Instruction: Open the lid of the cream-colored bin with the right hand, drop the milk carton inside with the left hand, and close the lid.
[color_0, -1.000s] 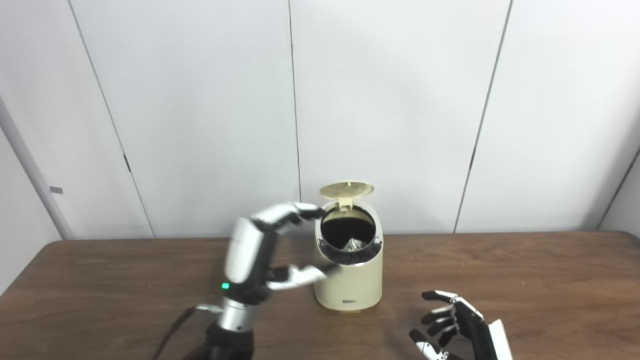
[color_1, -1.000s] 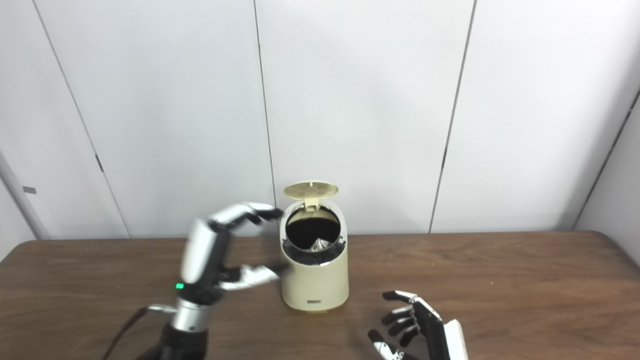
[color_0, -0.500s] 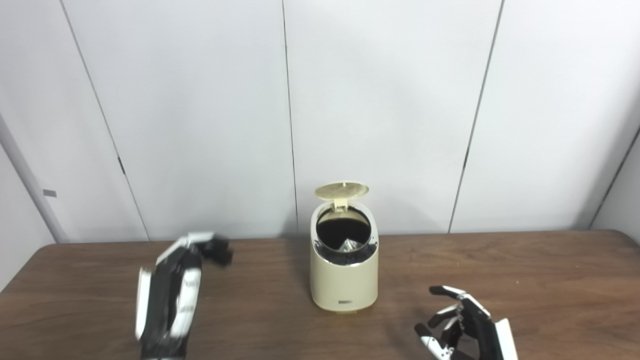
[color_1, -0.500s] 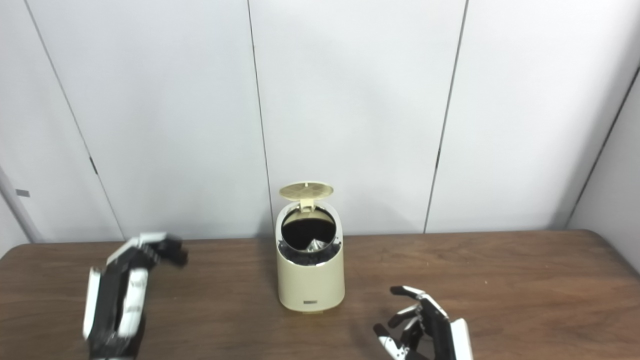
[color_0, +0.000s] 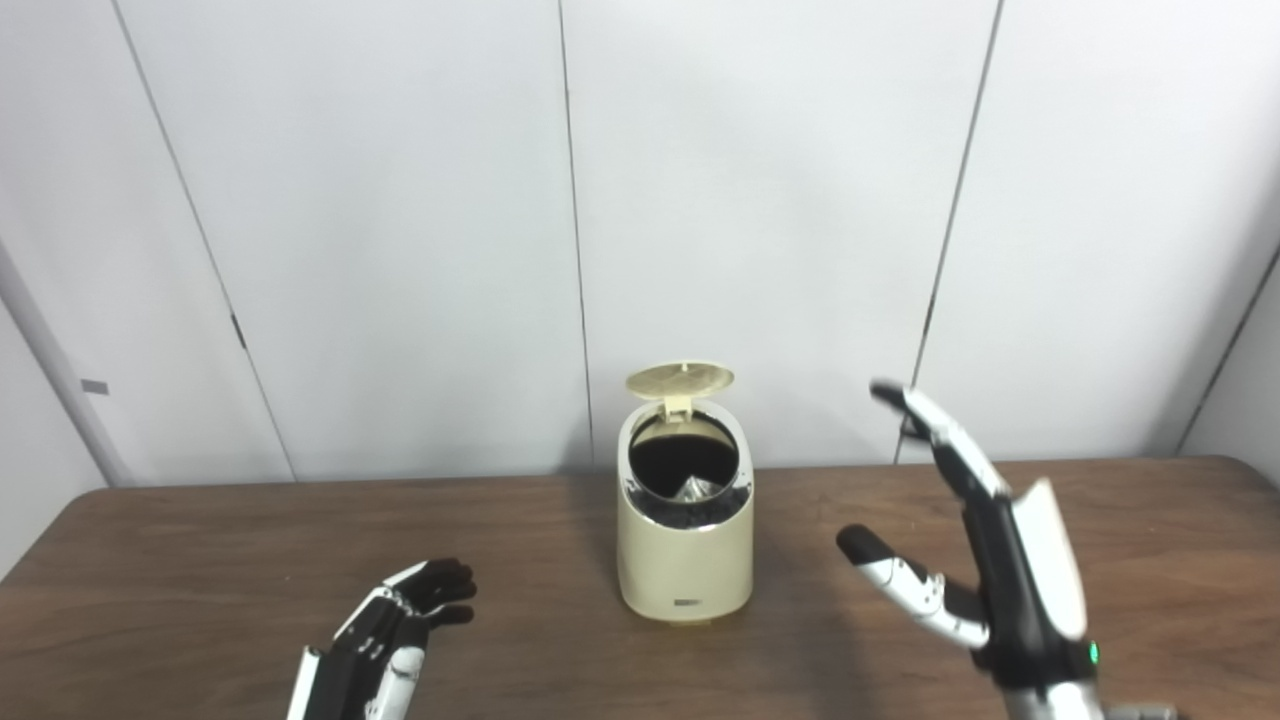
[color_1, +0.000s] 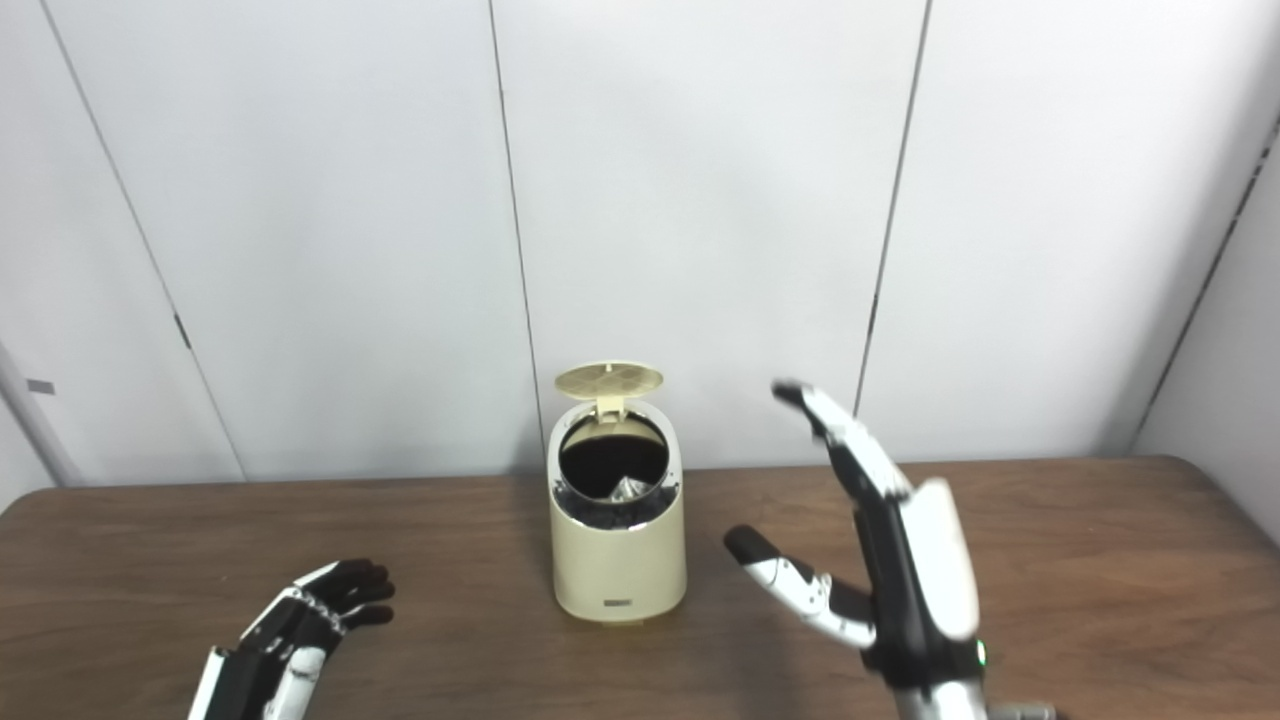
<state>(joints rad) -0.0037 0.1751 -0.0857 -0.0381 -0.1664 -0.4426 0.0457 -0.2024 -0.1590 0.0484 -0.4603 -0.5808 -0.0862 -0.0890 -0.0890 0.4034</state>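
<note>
Where bin (color_0: 684, 560) gapes, carton (color_0: 697, 488) perhaps half-hidden.

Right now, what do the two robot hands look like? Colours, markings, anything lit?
Both match: black fingers with white segments. The right robot hand has a white shell over its back, a silver-and-black thumb, a small green light near the wrist and a silver wrist cuff below it. The left robot hand shows black fingers and white panels on its back; its wrist is out of frame.

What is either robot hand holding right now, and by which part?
Nothing. The left hand lies low and open; the right hand is raised and open beside the cream-colored bin.
</note>
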